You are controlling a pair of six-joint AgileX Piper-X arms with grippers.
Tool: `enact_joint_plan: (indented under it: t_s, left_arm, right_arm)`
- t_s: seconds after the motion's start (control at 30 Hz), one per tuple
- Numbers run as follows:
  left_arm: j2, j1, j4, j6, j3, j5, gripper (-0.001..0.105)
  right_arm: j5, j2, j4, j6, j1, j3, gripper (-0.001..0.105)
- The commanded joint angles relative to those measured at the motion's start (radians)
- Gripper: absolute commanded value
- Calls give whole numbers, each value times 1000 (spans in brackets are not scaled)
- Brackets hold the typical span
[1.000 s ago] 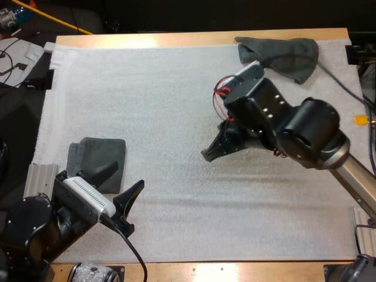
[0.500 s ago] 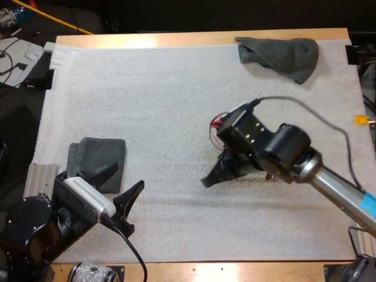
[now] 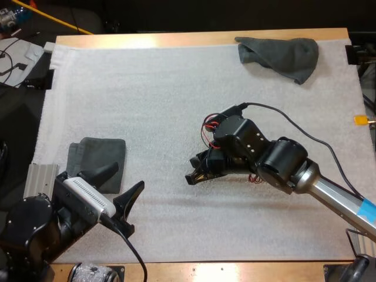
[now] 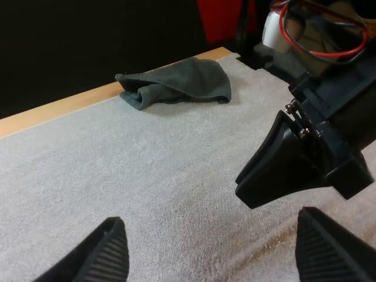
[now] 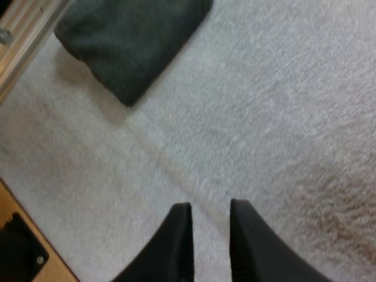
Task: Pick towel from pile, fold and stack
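At the mat's far right corner: a crumpled towel, well apart from both claws. At the mat's near left edge: a folded towel, just beyond the left claw, spread wide, empty. Low over the mat's middle: the right claw, fingers slightly parted, gripping nothing.

Left gripper: my fingers spread wide, holding nothing. Right gripper: tilted down, my fingers a narrow gap apart, empty.
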Motion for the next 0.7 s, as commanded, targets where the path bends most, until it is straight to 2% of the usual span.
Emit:
enact_joint_plan:
  t_s: [0.0,0.03,0.1,0.2,0.37,0.67]
  left_arm:
    - [1,-5,0,-7,-7,4,59]
    - [0,-5,-2,-8,-6,9,59]
    - [3,-6,-2,-9,-3,10,59]
    - [4,-5,-2,-11,-4,18,59]
    - [-1,-4,5,-12,-2,29,59]
    - [0,-4,47,-9,1,27,59]
  right_arm:
    - [40,-6,-1,10,-11,-4,19]
    - [85,-7,5,17,-16,-5,29]
    - [141,-8,6,22,-29,-9,44]
    - [218,-4,7,26,-59,-12,60]
    - [262,2,-4,27,-165,-14,62]
    - [192,23,-18,27,-432,-17,62]
